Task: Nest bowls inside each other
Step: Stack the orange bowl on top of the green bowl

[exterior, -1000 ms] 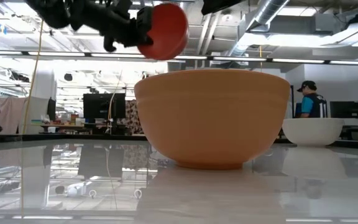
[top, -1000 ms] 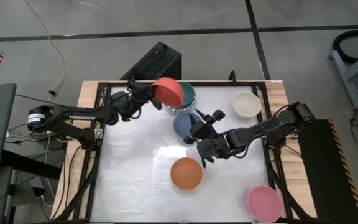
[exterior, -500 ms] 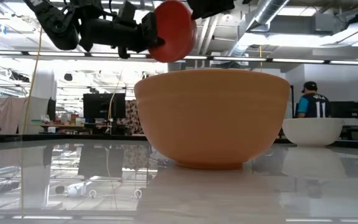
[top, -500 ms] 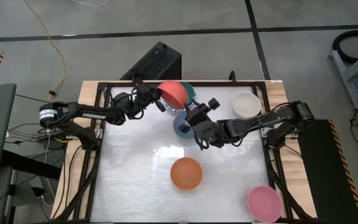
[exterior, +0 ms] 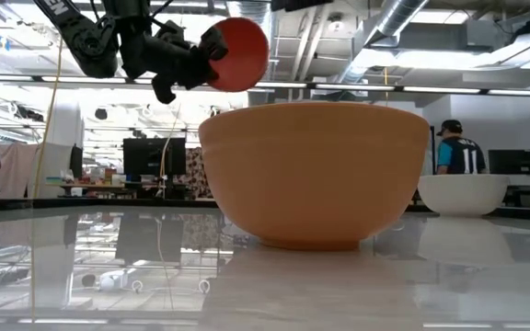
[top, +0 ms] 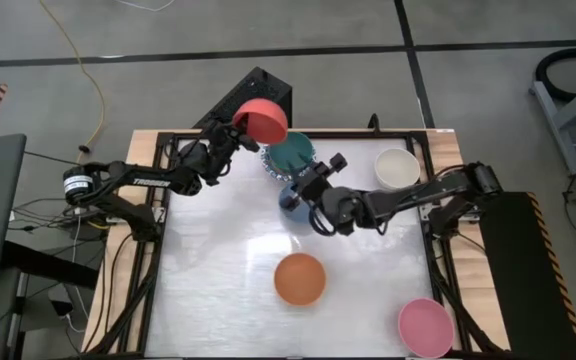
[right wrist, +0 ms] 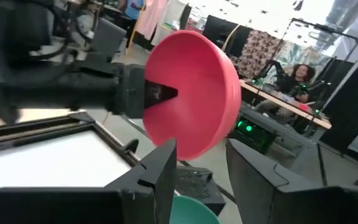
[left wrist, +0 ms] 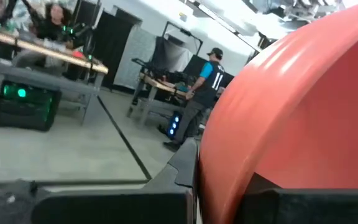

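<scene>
Holding the red bowl (top: pixel 262 119) up off the table, the left gripper (top: pixel 236 131) is pinched onto its rim at the far edge of the table, bowl tipped on its side with the opening facing away from the arm. In the low view that bowl (exterior: pixel 236 53) hangs high above everything, clamped by the dark fingers (exterior: pixel 212 51). In the left wrist view the bowl's red outer wall (left wrist: pixel 291 118) fills the right part of the frame, with the dark fingers pinching it at the bottom. Right gripper (top: pixel 303 190) sits near the middle-far part of the table, over the blue bowl (top: pixel 290 201), fingers partly spread; cannot tell from above whether they are touching the bowl or just hovering on it. The right wrist view looks past its own two fingers (right wrist: pixel 160 167) straight at the red bowl (right wrist: pixel 197 93), with a sliver of teal bowl (right wrist: pixel 194 210) below. Teal bowl (top: pixel 290 153) is nested in a blue-patterned white bowl (top: pixel 272 168) at the far edge, just beside the red one and close to the blue one. Cream bowl (top: pixel 397 168) stands alone at the far right corner. Orange bowl (top: pixel 299 279) is upright near the table centre, toward the near side; it dominates the low view (exterior: pixel 313 172), with the cream bowl (exterior: pixel 464 194) behind on the right. Pink bowl (top: pixel 425 326) sits at the near right corner, well apart from the rest. A person in a dark jersey (exterior: pixel 456 147) stands in the room beyond.
</scene>
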You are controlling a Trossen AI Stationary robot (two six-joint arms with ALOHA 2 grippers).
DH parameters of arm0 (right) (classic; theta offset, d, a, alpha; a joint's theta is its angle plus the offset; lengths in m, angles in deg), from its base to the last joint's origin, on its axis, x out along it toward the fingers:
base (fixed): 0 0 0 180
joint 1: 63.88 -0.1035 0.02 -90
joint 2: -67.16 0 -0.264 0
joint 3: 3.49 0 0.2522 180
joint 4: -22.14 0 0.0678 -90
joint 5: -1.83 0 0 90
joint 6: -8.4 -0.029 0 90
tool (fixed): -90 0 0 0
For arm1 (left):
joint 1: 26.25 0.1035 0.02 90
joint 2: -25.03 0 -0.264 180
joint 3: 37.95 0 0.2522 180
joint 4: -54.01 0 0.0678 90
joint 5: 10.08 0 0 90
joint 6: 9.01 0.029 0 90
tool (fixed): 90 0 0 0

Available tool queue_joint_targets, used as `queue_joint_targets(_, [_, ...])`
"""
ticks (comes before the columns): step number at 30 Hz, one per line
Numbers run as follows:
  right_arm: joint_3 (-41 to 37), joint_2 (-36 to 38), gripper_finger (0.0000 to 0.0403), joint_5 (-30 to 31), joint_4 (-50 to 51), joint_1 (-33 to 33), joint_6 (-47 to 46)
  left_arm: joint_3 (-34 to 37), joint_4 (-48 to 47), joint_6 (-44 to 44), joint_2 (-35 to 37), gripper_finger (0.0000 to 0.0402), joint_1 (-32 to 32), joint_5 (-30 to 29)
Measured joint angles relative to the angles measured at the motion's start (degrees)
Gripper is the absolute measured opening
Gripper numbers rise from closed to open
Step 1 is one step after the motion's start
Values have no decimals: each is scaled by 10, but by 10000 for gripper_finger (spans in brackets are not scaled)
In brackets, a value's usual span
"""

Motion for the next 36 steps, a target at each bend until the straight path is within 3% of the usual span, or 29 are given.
queue_joint_targets(5, [0,-40,159,-10,-113,39,83,-3,-1,63,0,0,-15,-49])
queue_joint_targets(9, [0,-77,159,-45,-242,62,164,-3,3,85,0,0,-16,-56])
queue_joint_targets(14, [0,-107,159,-46,-341,75,241,-3,1,102,0,0,-17,-56])
queue_joint_targets(28, [0,-116,159,-47,-334,134,246,-3,-1,114,0,0,-24,-42])
queue_joint_targets(36, [0,-116,132,-52,-257,158,147,-3,-2,113,0,0,-24,-15])
